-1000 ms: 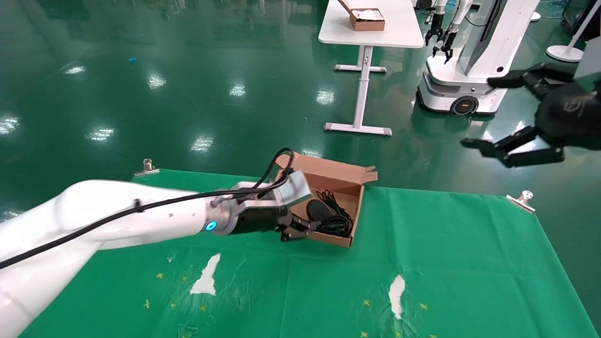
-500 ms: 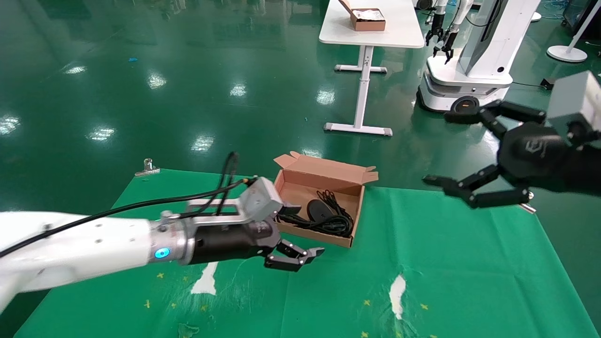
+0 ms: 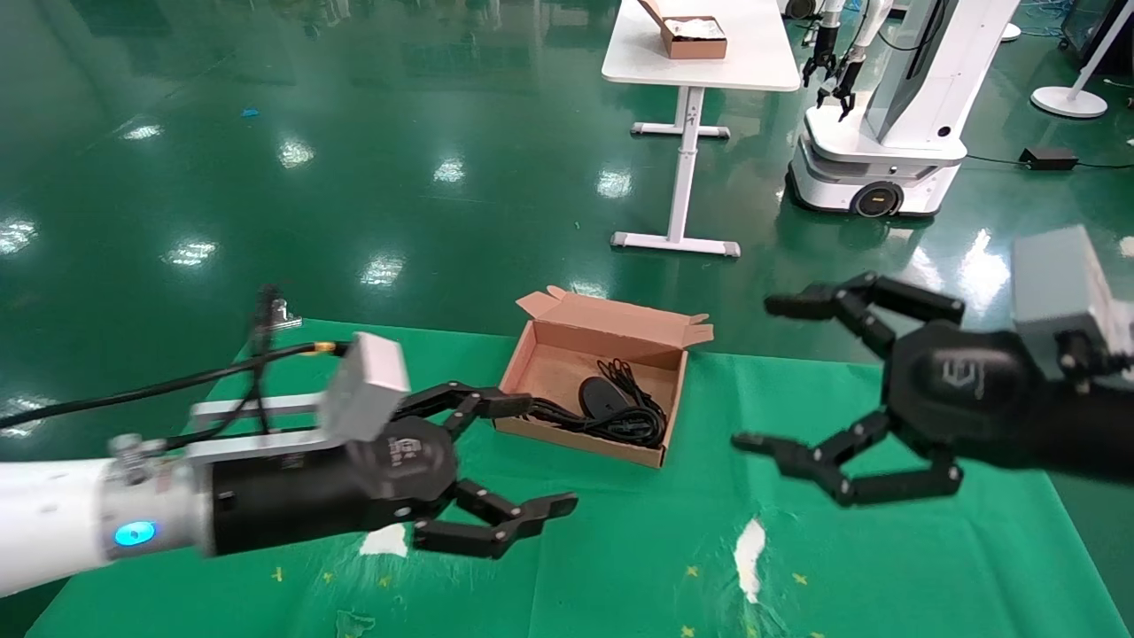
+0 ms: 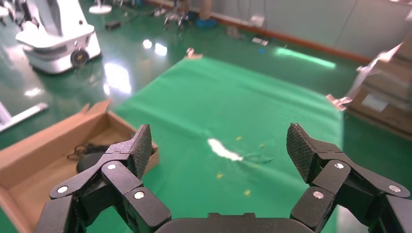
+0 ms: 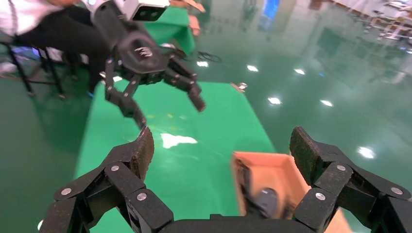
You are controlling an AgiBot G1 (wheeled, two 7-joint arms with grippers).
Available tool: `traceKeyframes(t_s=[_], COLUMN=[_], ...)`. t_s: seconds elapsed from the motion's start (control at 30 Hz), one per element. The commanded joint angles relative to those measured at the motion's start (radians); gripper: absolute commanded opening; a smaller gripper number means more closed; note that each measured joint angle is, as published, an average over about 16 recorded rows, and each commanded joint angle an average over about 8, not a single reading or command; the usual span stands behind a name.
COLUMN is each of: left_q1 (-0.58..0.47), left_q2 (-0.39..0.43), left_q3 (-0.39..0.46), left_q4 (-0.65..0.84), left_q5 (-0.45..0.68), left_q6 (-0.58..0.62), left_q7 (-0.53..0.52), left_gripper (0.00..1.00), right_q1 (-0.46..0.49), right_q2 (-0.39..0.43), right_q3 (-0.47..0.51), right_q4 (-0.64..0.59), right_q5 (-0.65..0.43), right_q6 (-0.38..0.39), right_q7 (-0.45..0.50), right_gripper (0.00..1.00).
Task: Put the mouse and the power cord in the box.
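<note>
The box (image 3: 660, 337) stands open-topped, its lid flap folded back on the far side, so the way in from above is free; the mouse (image 3: 599, 394) and power cord (image 3: 636, 424) fill its right half. Bare green surface (image 3: 886, 567) lies between the left gripper (image 3: 540, 456) and right gripper (image 3: 757, 372), both spread wide

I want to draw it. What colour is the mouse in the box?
Black; the mouse shows best in the head view.

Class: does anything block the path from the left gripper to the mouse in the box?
Nothing visible does. The left gripper hangs open beside the box; the mouse lies inside, uncovered, next to the power cord.
</note>
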Motion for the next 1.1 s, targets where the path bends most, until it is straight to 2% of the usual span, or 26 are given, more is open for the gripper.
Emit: traceKeyframes(t_s=[0.03, 0.63, 0.8, 1.1], left_q1=[0.023, 0.205, 0.220, 0.211], left_q2=[-0.026, -0.233, -0.251, -0.240], left_q3=[-0.035, -0.308, -0.334, -0.318], left_q4=[-0.024, -0.214, -0.230, -0.220], left_q5=[-0.028, -0.247, -0.267, -0.256], left_q6=[0.032, 0.284, 0.308, 0.294], left_q7=[0.000, 0.001, 0.001, 0.001], left_gripper=[1.00, 1.00, 1.00, 1.00], right_q1=[-0.031, -0.279, -0.305, -0.290], right_q2=[0.002, 0.017, 0.018, 0.018], right_q3=[0.010, 0.093, 0.102, 0.098], right_q4=[0.029, 0.258, 0.281, 0.268], right_q5=[0.021, 0.192, 0.211, 0.201], right_q6=[-0.003, -0.026, -0.028, -0.027], right_q7=[0.016, 0.141, 0.149, 0.144], right_gripper=[1.00, 1.00, 1.00, 1.00])
